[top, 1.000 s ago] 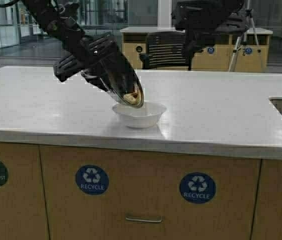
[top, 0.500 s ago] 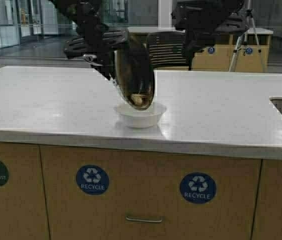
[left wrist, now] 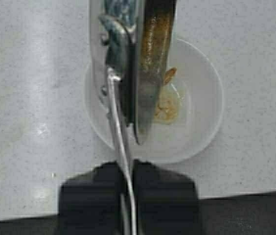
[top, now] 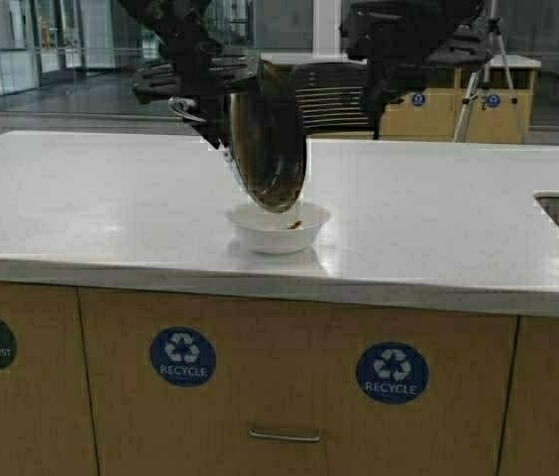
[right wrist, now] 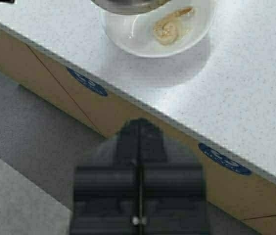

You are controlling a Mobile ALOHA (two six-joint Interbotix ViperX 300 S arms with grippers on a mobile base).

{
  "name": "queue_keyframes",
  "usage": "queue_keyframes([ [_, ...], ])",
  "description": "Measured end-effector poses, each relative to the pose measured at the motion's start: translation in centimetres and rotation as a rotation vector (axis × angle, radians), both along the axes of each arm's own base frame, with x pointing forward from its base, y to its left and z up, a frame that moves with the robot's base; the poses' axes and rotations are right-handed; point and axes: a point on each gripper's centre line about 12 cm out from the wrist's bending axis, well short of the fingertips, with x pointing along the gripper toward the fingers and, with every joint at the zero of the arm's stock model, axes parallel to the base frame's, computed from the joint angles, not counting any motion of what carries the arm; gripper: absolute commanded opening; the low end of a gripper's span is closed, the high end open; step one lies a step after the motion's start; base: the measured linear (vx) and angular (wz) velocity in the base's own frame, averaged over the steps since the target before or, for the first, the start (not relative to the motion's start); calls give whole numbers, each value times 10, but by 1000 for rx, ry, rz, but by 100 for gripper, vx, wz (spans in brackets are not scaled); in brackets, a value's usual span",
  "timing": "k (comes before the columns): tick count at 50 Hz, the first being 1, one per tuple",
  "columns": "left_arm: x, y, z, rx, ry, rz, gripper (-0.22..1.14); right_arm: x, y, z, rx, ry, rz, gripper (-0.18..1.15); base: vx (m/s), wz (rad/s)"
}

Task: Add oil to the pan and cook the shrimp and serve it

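— What can't be seen well?
— The left gripper (left wrist: 127,196) is pinched on the handle of the pan (top: 268,147), but its fingertips blur into dark blocks in the wrist view. The pan is tipped almost on edge over the white bowl (top: 309,230), so in the high view its dark inside faces the camera. The right gripper (right wrist: 139,188) is held high, out past the near edge of the counter (top: 81,213), fingers pressed together with nothing between them.
— And the shrimp?
— The shrimp (right wrist: 166,30) lies in the bowl, in a little pool of oil (left wrist: 170,98).
— Any writing?
— Two blue round stickers (top: 182,357) on the cabinet front read "RECYCLE". A green one at the left edge is cut off, showing only "POST".
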Motion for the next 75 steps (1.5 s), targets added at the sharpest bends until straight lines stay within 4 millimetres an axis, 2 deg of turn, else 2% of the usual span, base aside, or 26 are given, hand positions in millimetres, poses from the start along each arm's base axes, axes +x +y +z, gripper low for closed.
queue_keyframes([
  [18,-1,0,-1,-11,3,2,4,0,0,0,0,0,0,5,0,0],
  [27,-11,2,-14,-110,37,15,4,0,0,0,0,0,2,5,0,0],
  [31,-18,6,-22,-195,59,41,4,0,1,1,1,-1,2,5,0,0],
  [37,-25,22,-27,-332,62,108,4,0,0,0,0,0,0,5,0,0],
  [48,-27,60,-19,-549,-27,226,4,0,0,1,1,-1,0,5,0,0],
  [59,-33,62,-14,-717,-67,239,4,0,0,0,1,-1,1,5,0,0],
  [67,-38,77,-9,-968,-81,286,4,0,0,0,0,0,0,5,0,0],
  [75,-32,106,-17,-1237,-100,349,4,0,0,0,1,-1,1,5,0,0],
])
